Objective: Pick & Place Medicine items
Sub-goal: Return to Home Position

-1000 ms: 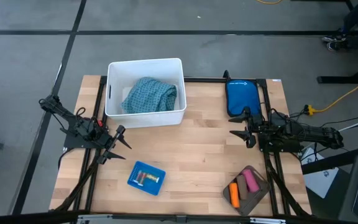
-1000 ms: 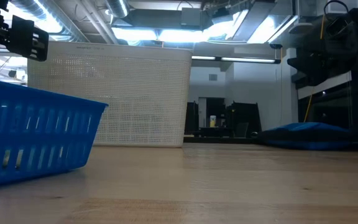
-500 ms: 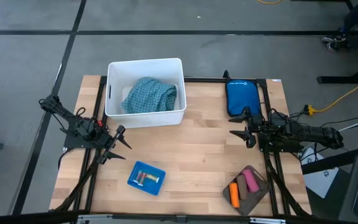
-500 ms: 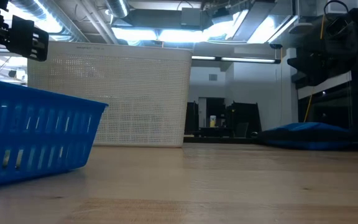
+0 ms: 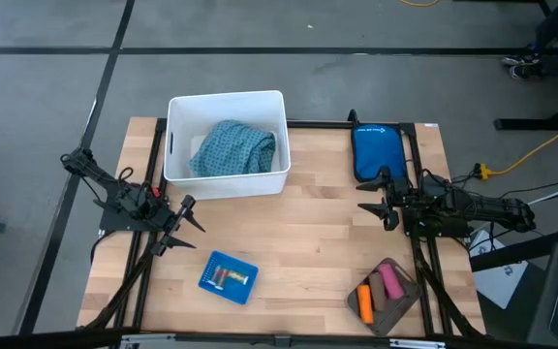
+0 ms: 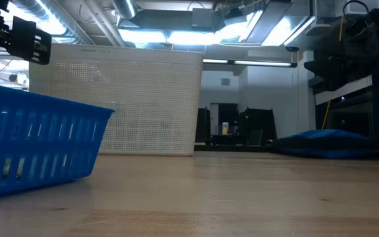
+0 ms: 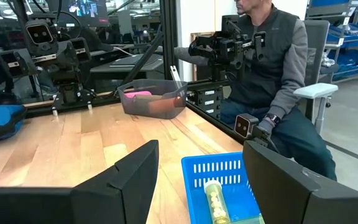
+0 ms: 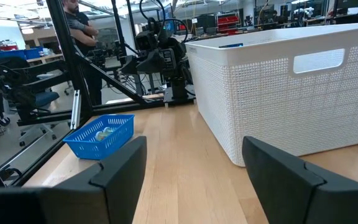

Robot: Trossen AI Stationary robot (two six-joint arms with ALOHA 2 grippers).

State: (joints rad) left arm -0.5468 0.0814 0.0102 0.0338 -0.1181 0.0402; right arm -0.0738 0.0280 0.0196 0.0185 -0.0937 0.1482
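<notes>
At the table's (image 5: 308, 233) left edge: left gripper (image 5: 186, 219), low over the wood, fingers (image 7: 126, 180) spread wide, nothing between them. Points toward the middle of the table. At the right edge: right gripper (image 5: 374, 206), fingers (image 8: 278, 168) parted just as wide, likewise empty, just beside one end of the blue pouch (image 5: 373, 153). Well apart from each other, but the left one close to the white bin and the small blue basket.

In the dark bin (image 5: 408, 289), at the corner on the right arm's side farthest from the white bin (image 5: 226, 182): pink block (image 5: 390, 283) and orange tube (image 5: 365, 302) lying side by side, with what may be the brown stick (image 5: 378, 294) between them, hard to make out against the dark bottom. In the small blue basket (image 5: 206, 281), on the wood nearer the left gripper: a clear vial (image 7: 216, 208) of yellowish pills (image 7: 214, 194), lying flat. In the white bin, at the far side of the table: a crumpled blue-green cloth (image 5: 235, 147), filling much of it.

Beyond the table: a seated person (image 7: 272, 62) in a grey top in the left wrist view, a standing person (image 8: 79, 25) with folded arms in the right wrist view
</notes>
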